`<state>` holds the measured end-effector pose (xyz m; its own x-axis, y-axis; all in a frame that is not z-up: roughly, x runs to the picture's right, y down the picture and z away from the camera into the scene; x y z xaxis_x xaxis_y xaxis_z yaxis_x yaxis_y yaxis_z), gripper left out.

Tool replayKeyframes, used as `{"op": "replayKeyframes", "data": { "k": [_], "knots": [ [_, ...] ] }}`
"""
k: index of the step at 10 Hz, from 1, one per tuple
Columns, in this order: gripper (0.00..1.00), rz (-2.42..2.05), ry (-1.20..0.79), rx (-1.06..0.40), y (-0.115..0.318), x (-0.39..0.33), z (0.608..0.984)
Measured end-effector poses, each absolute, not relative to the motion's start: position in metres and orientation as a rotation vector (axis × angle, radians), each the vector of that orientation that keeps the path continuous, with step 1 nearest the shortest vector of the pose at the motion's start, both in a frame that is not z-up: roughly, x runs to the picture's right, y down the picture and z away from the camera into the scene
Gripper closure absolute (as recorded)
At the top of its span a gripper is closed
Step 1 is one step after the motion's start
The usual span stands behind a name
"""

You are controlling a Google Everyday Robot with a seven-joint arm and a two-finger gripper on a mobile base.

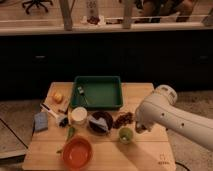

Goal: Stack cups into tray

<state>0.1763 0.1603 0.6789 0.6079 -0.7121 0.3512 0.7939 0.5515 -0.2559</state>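
Note:
The dark green tray (100, 79) stands at the back middle of the wooden table. A small dark object (80, 91) lies in its left part. The pale green cup (125, 135) stands upright on the table, in front of and to the right of the tray. My gripper (136, 128) is at the end of the white arm (162, 112), just right of the green cup and close to its rim. The arm hides most of it. I cannot make out the dark grey-brown cup for certain.
A dark brown bowl (100, 122) sits in front of the tray with a brown clump (123, 120) to its right. An orange bowl (76, 152) is at front left. Further left are a white round container (78, 116), a green vegetable (70, 133), a blue sponge (41, 121), utensils (50, 109) and an orange fruit (58, 97).

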Motion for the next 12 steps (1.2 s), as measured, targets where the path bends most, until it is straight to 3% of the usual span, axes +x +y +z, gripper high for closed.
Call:
{"op": "replayKeyframes", "data": {
  "k": [12],
  "knots": [
    [1.0,-1.136,-0.3,-0.444,0.188,0.095,0.661]
  ]
}}
